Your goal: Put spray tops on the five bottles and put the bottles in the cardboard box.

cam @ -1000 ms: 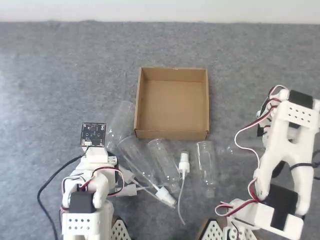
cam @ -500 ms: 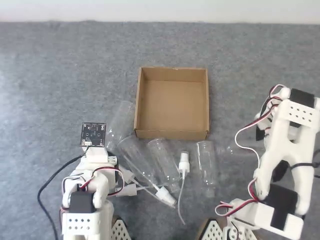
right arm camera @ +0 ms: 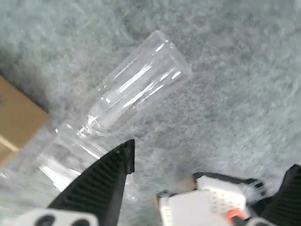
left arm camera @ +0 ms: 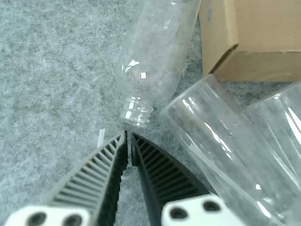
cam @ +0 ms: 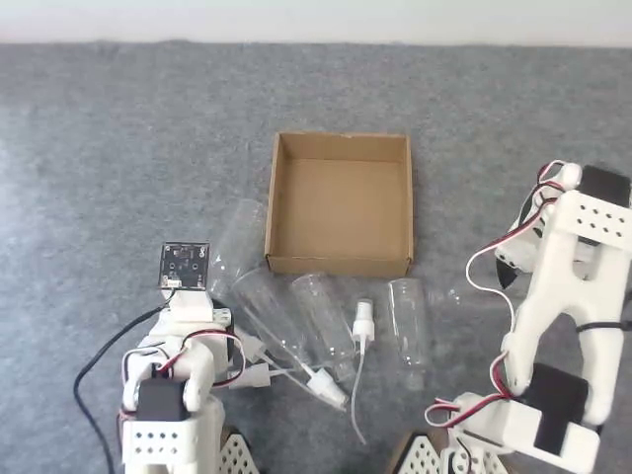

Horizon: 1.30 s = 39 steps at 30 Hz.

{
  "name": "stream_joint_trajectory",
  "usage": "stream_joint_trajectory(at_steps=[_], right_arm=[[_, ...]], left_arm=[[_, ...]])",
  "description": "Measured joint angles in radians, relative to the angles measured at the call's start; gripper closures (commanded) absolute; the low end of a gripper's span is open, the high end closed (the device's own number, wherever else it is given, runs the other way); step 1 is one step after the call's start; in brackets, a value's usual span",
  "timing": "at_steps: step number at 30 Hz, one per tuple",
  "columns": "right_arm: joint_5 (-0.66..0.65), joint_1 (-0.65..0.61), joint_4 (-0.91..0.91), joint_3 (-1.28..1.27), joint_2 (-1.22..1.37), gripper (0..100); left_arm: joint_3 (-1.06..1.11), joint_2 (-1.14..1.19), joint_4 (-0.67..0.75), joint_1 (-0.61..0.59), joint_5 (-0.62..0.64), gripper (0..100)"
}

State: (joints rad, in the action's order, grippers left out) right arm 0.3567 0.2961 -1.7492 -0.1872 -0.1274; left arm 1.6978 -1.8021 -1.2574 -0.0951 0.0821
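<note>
Bottle number one [cam: 237,237] lies on the grey carpet [cam: 118,148] just beside the cardboard box [cam: 339,265], at about 8 o'clock from the box's middle. Its long axis runs 1 to 7 o'clock, and its bare neck points to 7, straight at our left gripper [left arm camera: 128,141]. That claw is clenched on nothing, its tips just short of the neck.

The second bottle [cam: 262,306] and third bottle [cam: 321,316] lie side by side at 6 to 7 o'clock of the box, axes 11 to 5, necks toward 5. The second crowds in just beside the left claw (whether it touches the box's corner we cannot tell). A spray top [cam: 259,375] and a second spray top [cam: 326,385] lie by those necks; we cannot tell whether they are screwed on.

A loose spray top [cam: 363,321] lies between the third bottle and the fourth bottle [cam: 410,321], head toward 12, tube trailing to 6. The fourth runs 12 to 6, neck at 6.

The fifth bottle [right arm camera: 141,89] lies at about 4 o'clock of the box, axis 9 to 3, neck toward the fourth bottle's base. Our right gripper [right arm camera: 211,157] hangs above the carpet near it, claw released wide and holding nothing.
</note>
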Motion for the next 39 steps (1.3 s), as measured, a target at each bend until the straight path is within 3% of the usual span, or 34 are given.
stream_joint_trajectory(at_steps=[14,19,29,39], right_arm=[[-0.485,0.0,0.0,0.0,0.0,57.0],[-0.72,-0.006,0.0,-0.031,-0.031,57.0],[-1.025,-0.138,0.0,-0.196,-0.258,57.0],[-1.309,-0.299,0.012,-0.301,-0.281,57.0]], left_arm=[[0.0,0.0,0.0,0.0,0.0,99],[0.0,0.0,0.0,0.0,0.0,99],[0.0,0.0,0.0,0.0,0.0,99],[0.0,0.0,0.0,0.0,0.0,99]])
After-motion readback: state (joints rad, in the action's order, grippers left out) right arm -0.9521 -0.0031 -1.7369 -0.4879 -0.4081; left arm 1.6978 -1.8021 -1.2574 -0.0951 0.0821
